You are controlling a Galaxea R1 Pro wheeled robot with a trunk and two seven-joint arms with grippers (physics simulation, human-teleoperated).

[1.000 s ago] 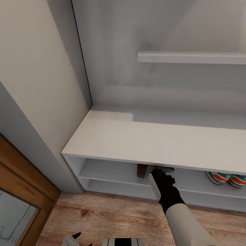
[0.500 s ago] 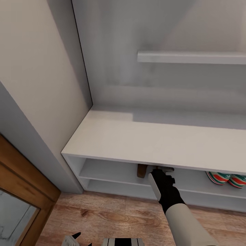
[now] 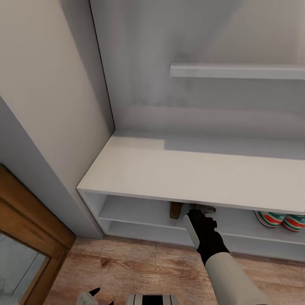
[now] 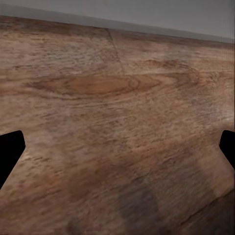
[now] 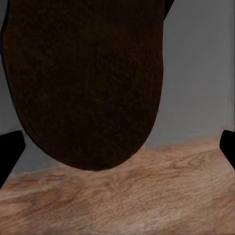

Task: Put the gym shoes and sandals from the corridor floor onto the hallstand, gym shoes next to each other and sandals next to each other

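Sandal (image 5: 83,78) sits released by your open right gripper (image 3: 199,212) at the hallstand's (image 3: 190,173) upper shelf mouth — knock it and it could tip off onto the corridor floor (image 3: 140,267).

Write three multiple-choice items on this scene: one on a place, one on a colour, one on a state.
1. Where are the gym shoes?
A. on the floor
B. on the rack's upper open shelf
C. on the bench top

2. What colour are their stripes?
A. blue
B. black
C. green

3. What is the right arm doing?
A. reaching under the bench top
B. resting on the floor
C. touching the high shelf

Answers: 1 B, they sit under the bench top, at the right. 2 C, green bands on white. 3 A, it ends beside a brown sandal there.
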